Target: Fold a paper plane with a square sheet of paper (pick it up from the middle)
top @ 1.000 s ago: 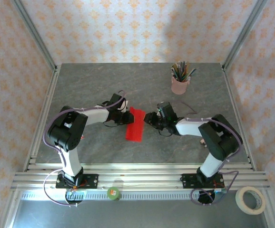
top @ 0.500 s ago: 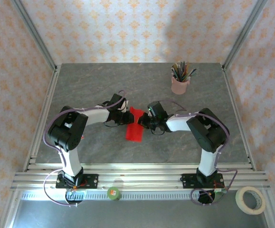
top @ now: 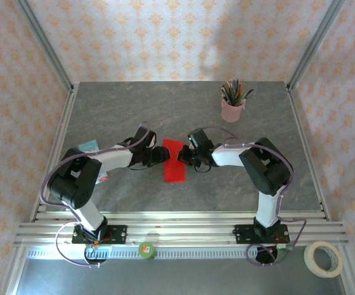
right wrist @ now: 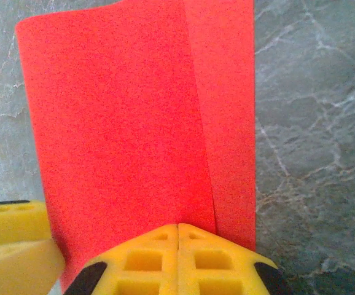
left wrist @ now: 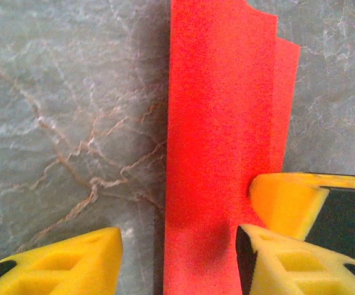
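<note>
Red sheet part-folded mid-table, both grippers at it.

The square sheet of paper [top: 174, 166] lies flat on the table [top: 116, 104] between the arms, folded into a narrow strip with one flap overlapping. Left gripper [left wrist: 180, 243] is spread, one finger on each side of the strip's left edge, holding nothing. Right gripper [right wrist: 177, 236] is pressed together at the paper's right edge (can't tell if a layer is caught). Risk: only one edge is pinned, so any drag from the right could slide the strip, spring the flap open or skew the crease. Thin paper may also crumple. Count: one sheet, two grippers, one pink pencil cup [top: 232, 110], one tape roll [top: 323, 258].
</note>
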